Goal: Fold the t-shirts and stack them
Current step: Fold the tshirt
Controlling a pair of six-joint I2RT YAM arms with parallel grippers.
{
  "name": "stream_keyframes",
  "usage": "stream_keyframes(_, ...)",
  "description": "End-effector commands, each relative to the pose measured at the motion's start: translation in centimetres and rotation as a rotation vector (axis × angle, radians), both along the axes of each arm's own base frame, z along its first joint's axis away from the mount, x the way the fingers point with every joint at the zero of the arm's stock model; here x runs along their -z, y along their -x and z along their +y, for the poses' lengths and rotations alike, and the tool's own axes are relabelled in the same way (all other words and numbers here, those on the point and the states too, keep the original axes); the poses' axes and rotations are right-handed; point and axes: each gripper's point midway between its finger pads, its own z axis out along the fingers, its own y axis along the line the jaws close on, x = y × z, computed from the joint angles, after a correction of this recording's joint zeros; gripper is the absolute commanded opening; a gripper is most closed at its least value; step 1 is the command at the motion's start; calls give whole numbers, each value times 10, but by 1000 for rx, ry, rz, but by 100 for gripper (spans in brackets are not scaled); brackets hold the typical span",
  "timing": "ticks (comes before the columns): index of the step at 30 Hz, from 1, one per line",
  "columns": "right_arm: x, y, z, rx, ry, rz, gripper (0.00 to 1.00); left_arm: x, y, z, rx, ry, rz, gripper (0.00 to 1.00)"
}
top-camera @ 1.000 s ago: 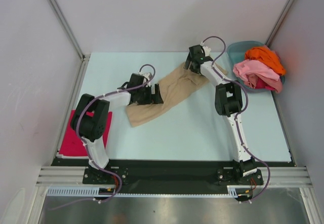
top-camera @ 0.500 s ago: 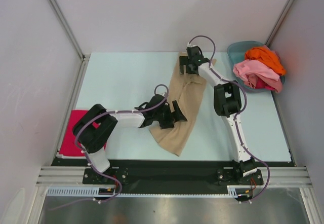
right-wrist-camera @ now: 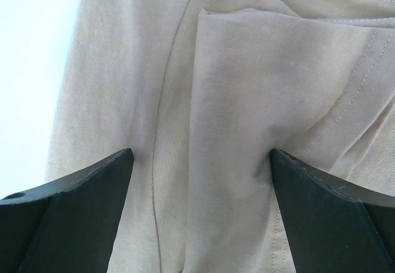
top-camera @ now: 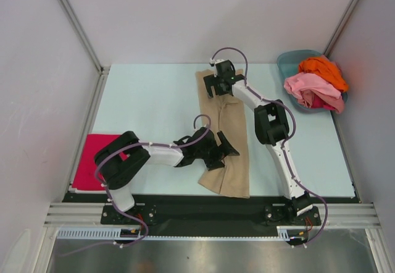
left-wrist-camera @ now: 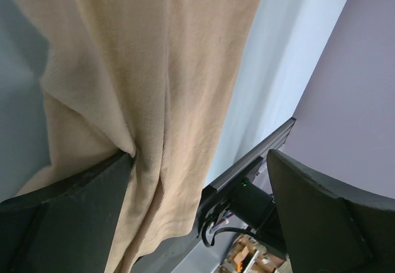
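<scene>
One tan t-shirt (top-camera: 229,120): lying stretched out as a long narrow strip on the table (top-camera: 148,100), running from the far middle to the near edge.
Left gripper (top-camera: 228,151): working at the strip's near end, jaws standing wide apart, cloth bunching against one finger.
Right gripper (top-camera: 220,90): sitting over the far end, jaws spread wide, clasping nothing.
Magenta t-shirt (top-camera: 91,162): lying at the near left corner.
Teal basin (top-camera: 285,60): sitting far right, holding an orange t-shirt (top-camera: 324,69) and a pink t-shirt (top-camera: 308,88).

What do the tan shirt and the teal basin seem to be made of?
Tan shirt: soft knit cloth, probably cotton jersey, matte; fine ribs and stitched seams show, and it creases.
Teal basin: likely plastic; smooth, rigid rim.
</scene>
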Motion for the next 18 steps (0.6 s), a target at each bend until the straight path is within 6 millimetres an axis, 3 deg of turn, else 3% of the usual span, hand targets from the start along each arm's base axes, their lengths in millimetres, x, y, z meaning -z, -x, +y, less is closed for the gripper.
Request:
stream_keyframes(1,37,39,26,-91,-42,161,98,1,5,4,-63,24,37,98)
stream_keyframes(2,32,33,28,-81,-46,146,98,4,7,9,-83,37,47,98)
stream_keyframes(3,43,33,26,-69,-43,165,98,4,5,12,-98,39,47,98)
stream_keyframes(5,45,29,27,-45,-52,163,98,1,4,12,-89,38,32,98)
stream_keyframes(8,49,15,20,39,-59,153,98,5,5,17,-92,12,34,98)
stream_keyframes(9,40,7,16,70,-65,136,98,4,3,17,-98,18,34,99)
stream_keyframes(13,44,0,2,155,-74,147,95,1,5,23,-104,30,39,99)
stream_keyframes(17,38,-1,2,150,-90,139,95,-15,2,26,-90,16,-20,99)
stream_keyframes(18,36,-1,5,132,-95,133,95,-30,1,27,-82,16,-61,99)
